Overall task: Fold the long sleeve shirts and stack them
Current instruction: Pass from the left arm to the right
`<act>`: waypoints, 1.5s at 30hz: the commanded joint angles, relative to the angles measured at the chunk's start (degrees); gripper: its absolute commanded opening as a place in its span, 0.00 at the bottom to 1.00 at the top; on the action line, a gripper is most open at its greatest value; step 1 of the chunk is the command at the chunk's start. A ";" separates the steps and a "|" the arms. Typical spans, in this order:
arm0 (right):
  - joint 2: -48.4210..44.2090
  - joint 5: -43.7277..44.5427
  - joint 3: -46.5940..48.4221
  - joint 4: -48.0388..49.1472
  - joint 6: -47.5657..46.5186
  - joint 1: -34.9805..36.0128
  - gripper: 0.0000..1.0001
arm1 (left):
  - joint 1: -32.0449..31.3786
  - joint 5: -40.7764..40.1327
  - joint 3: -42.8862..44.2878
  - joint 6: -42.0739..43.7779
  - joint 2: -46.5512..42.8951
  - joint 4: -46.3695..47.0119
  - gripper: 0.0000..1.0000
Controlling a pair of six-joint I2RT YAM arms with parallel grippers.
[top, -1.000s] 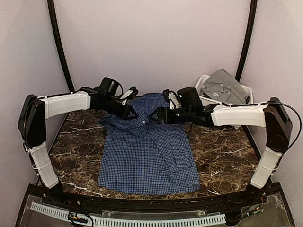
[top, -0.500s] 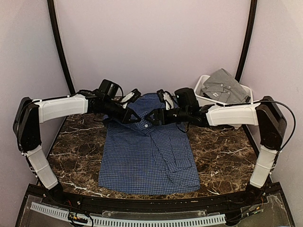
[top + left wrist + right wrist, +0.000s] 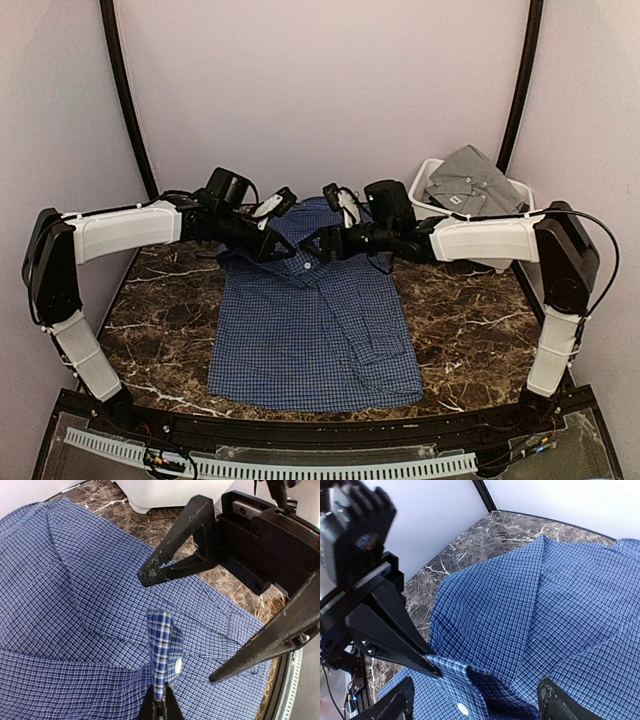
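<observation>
Your left gripper (image 3: 160,706) is pinched shut on a raised fold of the navy-blue shirt (image 3: 310,330), with 1 white button (image 3: 178,665) just above its tips. Your right gripper (image 3: 320,244) faces it, jaws spread wide, holding nothing. The navy-blue shirt lies spread across the marble table (image 3: 465,305). The grey shirt (image 3: 475,178) sits in the white bin (image 3: 428,207).

The left arm (image 3: 125,225) and right arm (image 3: 490,240) have white shells, black joints, thin black cables.

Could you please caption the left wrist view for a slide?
Left gripper pinches a fold of the navy check shirt, with the open right gripper opposite.
</observation>
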 commanded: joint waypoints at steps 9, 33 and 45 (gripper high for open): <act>-9.57 -3.53 -5.85 -3.49 28.83 -3.98 0.79 | -5.91 -22.75 -9.34 -1.95 -9.39 16.53 0.00; -6.18 -10.36 -19.03 18.12 59.38 -3.91 0.81 | -28.44 -65.48 -19.49 16.37 -4.94 38.05 0.00; -9.81 -7.15 -25.71 20.49 61.38 -4.00 0.83 | -29.59 -64.23 -18.55 15.35 0.14 36.70 0.00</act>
